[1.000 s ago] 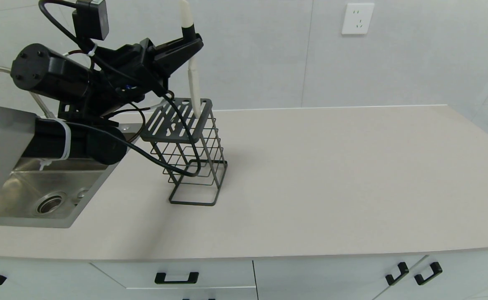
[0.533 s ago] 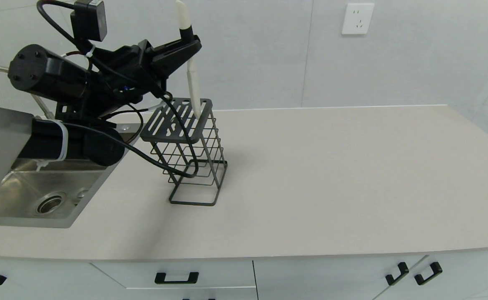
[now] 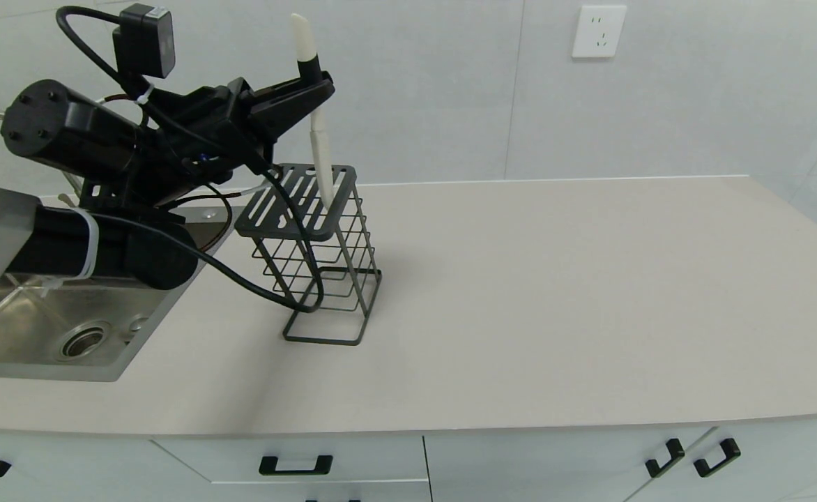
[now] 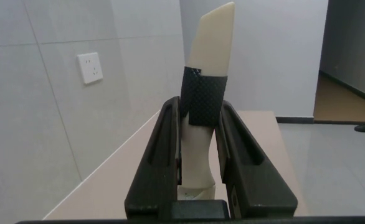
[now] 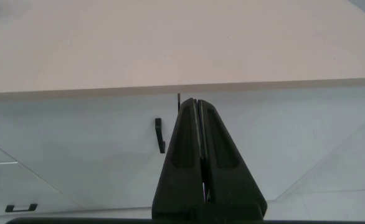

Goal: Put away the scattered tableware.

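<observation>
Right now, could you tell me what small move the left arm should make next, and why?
Probably lower straight down: the left gripper is shut on the cream utensil, upright, its lower end at a slot atop the black rack, not yet seated.

The left arm was black, with round screw-dotted joints, looping black cables, white zip ties and a boxy camera behind the left claw. The right claw was matte black and wedge-shaped.

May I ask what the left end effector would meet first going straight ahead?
The way looks free: the left end effector, holding the utensil, points along above the countertop; depth unclear.
</observation>
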Motion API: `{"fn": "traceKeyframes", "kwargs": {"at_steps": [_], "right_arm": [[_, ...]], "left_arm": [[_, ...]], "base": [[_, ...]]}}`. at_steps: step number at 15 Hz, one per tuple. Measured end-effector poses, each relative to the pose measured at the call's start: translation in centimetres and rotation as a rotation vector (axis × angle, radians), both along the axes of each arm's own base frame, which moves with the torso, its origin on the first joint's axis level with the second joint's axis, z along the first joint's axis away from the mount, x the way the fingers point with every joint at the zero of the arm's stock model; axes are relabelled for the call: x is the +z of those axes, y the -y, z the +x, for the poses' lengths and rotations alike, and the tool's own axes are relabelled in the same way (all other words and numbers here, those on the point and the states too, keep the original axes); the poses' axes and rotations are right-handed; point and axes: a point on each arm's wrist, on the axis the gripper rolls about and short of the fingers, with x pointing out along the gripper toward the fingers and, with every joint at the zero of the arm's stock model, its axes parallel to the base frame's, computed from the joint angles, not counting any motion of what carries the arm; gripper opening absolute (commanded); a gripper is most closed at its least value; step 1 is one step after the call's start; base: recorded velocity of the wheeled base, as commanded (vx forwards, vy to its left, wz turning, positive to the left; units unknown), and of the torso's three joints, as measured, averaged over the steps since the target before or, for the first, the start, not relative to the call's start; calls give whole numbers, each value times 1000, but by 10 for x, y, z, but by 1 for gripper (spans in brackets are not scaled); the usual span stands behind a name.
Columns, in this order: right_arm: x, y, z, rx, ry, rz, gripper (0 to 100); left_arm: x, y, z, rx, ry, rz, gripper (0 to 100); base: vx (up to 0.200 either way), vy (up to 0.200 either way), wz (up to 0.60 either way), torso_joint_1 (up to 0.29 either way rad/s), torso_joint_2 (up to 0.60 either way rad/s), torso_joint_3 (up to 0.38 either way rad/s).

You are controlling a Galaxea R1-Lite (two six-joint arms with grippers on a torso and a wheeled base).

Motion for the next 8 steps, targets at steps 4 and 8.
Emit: {"fn": "traceKeyframes", "kwargs": {"at_steps": [4,8], "right_arm": [[0,0,0,0,0,-1,0],[0,0,0,0,0,-1,0]], "left_arm": [[-9,0,1,6,3,23,0],[-17,0,4,16,-3,33,0]], "base": [[0,0,0,0,0,0],[0,0,0,0,0,0]]}}
